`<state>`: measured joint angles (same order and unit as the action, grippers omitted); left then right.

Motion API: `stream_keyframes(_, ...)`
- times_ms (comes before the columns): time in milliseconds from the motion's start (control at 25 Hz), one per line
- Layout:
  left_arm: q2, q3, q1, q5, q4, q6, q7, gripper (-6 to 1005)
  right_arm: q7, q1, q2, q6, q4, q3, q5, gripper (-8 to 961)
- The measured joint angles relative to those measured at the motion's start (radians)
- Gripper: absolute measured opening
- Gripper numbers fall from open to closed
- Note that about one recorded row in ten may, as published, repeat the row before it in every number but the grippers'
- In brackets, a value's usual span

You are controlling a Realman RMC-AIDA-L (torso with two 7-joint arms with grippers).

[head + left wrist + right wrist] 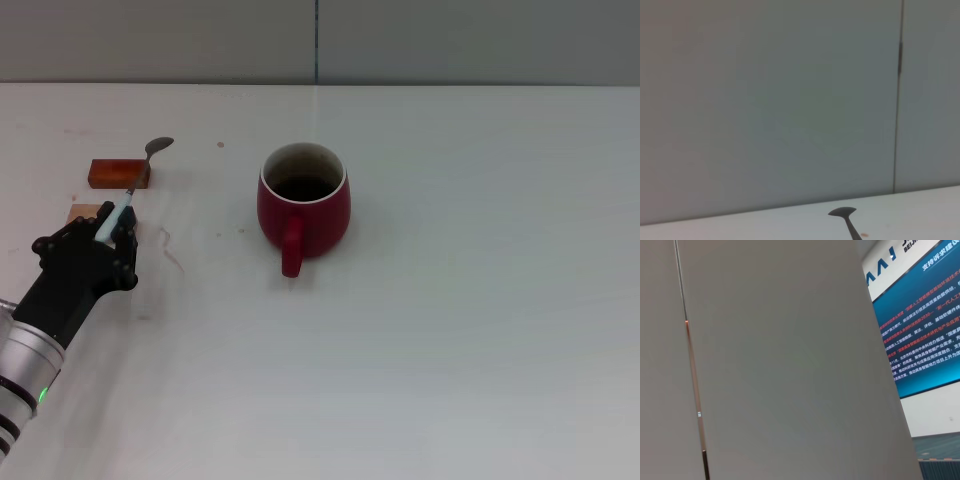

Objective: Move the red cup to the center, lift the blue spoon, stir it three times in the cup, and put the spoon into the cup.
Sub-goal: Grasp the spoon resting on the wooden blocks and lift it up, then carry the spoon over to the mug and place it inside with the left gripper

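Observation:
The red cup [303, 203] stands upright near the middle of the white table [450, 300], its handle toward me and its inside dark. My left gripper [112, 228] is at the left of the table, shut on the pale-blue handle of the blue spoon [135, 183]. The spoon points away from me, its grey bowl [159, 146] beyond the red-orange block. The bowl also shows in the left wrist view [842, 212], against the white table top. The cup is to the right of the gripper, well apart from it. My right gripper is not in view.
A small flat red-orange block [118, 173] lies just beyond my left gripper, under the spoon's shaft. A tan wooden block [86, 212] lies partly hidden beside the gripper. The right wrist view shows only a wall panel [780, 365] and a blue screen [925, 335].

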<state>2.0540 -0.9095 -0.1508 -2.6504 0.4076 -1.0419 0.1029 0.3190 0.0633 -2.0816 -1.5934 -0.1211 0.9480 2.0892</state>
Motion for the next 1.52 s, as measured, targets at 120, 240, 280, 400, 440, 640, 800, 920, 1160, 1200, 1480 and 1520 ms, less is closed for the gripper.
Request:
stream_keyframes(120, -0.018, -0.007, 0.002, -0.022, 0.052, 0.009, -0.01, 179, 0.0, -0.001, 0.0, -0.004, 0.0, 0.0, 0.0, 780)
stream_keyframes(240, -0.075, -0.007, 0.016, -0.023, 0.176, 0.069, -0.018, 179, 0.0, -0.004, 0.0, -0.006, 0.0, 0.0, 0.0, 780)
stream_keyframes(280, -0.102, -0.007, 0.028, -0.023, 0.241, 0.112, -0.019, 179, 0.0, -0.005, 0.0, -0.008, 0.0, 0.0, 0.0, 779)
stream_keyframes(400, -0.182, -0.026, 0.063, -0.036, 0.435, 0.257, -0.022, 180, 0.0, -0.007, 0.0, -0.015, 0.0, 0.0, 0.0, 779)
stream_keyframes(440, -0.182, -0.026, 0.063, -0.036, 0.435, 0.257, -0.022, 181, 0.0, -0.007, 0.0, -0.016, 0.0, 0.0, -0.001, 779)
stream_keyframes(640, -0.301, -0.124, 0.123, -0.21, 0.764, 0.521, 0.079, 182, 0.001, -0.007, 0.0, -0.017, -0.002, 0.0, -0.001, 779)
stream_keyframes(800, -0.366, -0.15, 0.135, -0.236, 0.945, 0.706, 0.095, 183, 0.001, -0.007, 0.0, -0.017, -0.005, 0.0, -0.001, 780)
stream_keyframes(920, -0.401, -0.151, 0.123, -0.236, 1.017, 0.801, 0.094, 184, 0.001, -0.006, 0.0, -0.017, -0.007, 0.0, -0.001, 780)
stream_keyframes(1160, -0.432, -0.158, 0.078, -0.236, 1.15, 1.036, 0.024, 185, 0.002, -0.003, 0.0, -0.017, -0.009, 0.0, -0.001, 780)
stream_keyframes(1200, -0.431, -0.164, 0.074, -0.236, 1.182, 1.09, 0.001, 185, 0.003, -0.003, 0.0, -0.017, -0.009, 0.0, -0.001, 779)
stream_keyframes(1480, -0.348, -0.251, 0.057, -0.162, 1.383, 1.47, -0.325, 187, 0.003, -0.002, 0.0, -0.017, -0.01, 0.0, -0.001, 780)
stream_keyframes(1520, -0.322, -0.282, 0.056, -0.122, 1.398, 1.519, -0.407, 187, 0.003, -0.002, 0.0, -0.017, -0.01, 0.0, -0.001, 780)
